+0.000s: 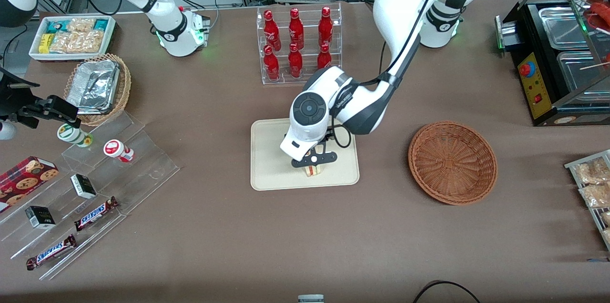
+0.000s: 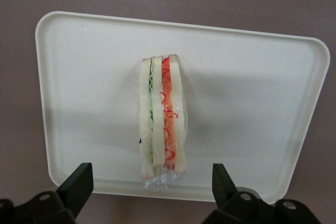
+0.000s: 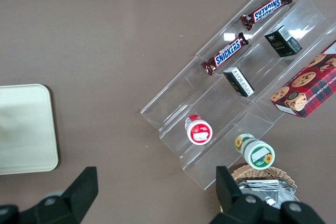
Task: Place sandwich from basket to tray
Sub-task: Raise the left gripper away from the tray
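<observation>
The sandwich (image 2: 161, 116) stands on edge on the tray (image 2: 252, 103), a narrow wedge of pale bread slices with a green layer and a curly red layer showing between them, wrapped in clear film that bunches at one end. It rests near the middle of the tray. The gripper (image 1: 315, 162) hovers directly above it with its black fingers (image 2: 79, 182) spread wide, well clear of the bread on both sides, so the sandwich is let go.

From the front, the working arm's white wrist covers most of the sandwich (image 1: 312, 170); only a small pale end with a stripe of colour peeks out beneath the gripper. The arm also hides part of the tray (image 1: 271, 160).

The tray is smooth, matte cream, rectangular with rounded corners and a low raised rim. The basket (image 1: 452, 162) is a round, shallow bowl of reddish-brown wicker with ribs radiating from its centre; it sits on the brown table (image 1: 214, 227) toward the working arm's end, well apart from the tray.
</observation>
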